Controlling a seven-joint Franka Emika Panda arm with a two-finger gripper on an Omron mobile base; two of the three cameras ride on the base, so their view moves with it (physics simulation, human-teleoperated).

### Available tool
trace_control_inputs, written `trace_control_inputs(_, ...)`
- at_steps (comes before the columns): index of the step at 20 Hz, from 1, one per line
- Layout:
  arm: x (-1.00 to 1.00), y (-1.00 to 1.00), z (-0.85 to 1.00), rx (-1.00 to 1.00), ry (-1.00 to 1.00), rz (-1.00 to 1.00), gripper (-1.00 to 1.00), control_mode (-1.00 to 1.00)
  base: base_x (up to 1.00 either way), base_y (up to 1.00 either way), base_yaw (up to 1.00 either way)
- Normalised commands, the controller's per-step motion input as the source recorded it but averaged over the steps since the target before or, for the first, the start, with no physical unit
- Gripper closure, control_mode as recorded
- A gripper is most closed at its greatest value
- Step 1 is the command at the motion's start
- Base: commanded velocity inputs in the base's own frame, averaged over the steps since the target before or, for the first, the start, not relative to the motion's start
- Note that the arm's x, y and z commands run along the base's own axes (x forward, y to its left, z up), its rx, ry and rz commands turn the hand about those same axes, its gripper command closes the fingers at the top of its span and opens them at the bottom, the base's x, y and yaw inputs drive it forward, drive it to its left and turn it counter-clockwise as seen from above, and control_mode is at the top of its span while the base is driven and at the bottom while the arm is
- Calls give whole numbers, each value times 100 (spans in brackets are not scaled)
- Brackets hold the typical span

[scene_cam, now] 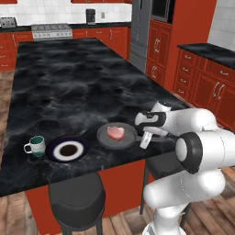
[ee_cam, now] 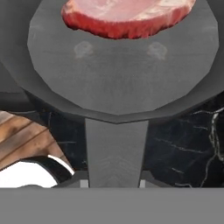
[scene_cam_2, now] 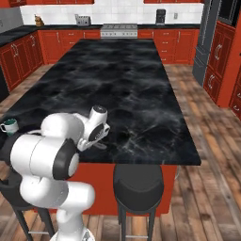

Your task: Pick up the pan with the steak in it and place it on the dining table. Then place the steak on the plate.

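Pan with steak, set on dining table beside plate; handle clamped by gripper. Release judged next; steak transfer outstanding.

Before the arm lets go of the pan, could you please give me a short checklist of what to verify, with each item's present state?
1. The pan rests on the dining table: looks ok; contact cannot be confirmed.
2. The steak lies inside the pan: ok.
3. The gripper straddles the pan's handle: ok; grip tightness cannot tell.
4. The plate sits beside the pan, nothing on it: ok.
5. The mug stands beyond the plate, off the path: ok.
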Motion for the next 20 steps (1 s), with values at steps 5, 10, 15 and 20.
trace_control_inputs(5,56,8,-41,-6,2,0,100,-100,0,0,0)
trace_control_inputs(10,47,15,-50,-6,1,0,100,-100,0,0,0)
trace_control_inputs(15,40,9,-32,-2,0,0,100,-100,0,0,0)
trace_control_inputs(20,0,0,-5,0,0,0,-100,-100,0,0,0)
